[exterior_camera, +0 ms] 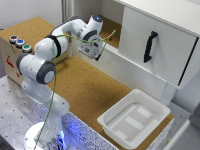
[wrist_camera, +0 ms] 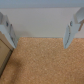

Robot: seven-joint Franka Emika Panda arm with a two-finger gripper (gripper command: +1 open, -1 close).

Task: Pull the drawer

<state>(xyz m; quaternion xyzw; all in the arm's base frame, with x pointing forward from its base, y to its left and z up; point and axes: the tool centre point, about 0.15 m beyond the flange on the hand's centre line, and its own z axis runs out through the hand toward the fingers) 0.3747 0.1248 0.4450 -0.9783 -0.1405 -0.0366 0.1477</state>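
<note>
Cork covers the whole tabletop (exterior_camera: 90, 90) you're working over, and the drawer (exterior_camera: 155, 42) sits in the wooden box on the exterior view's left, while the sliding door is at the back on the right, a big white front with a black handle (exterior_camera: 149, 46) running up and down on it. You can see the open recess beside the sliding door in the white cabinet (exterior_camera: 170, 7). Your gripper (exterior_camera: 98, 54) is well apart from that handle, hanging over the cork near the recess on the exterior view's left of the sliding door, pointed down. In the wrist view the fingers (wrist_camera: 73, 31) are spread wide with nothing between them, just bare cork and a pale wall behind. A white plastic tub (exterior_camera: 134, 117) sits at the near table edge, and the box with coloured buttons (exterior_camera: 19, 43) is at the far left.
</note>
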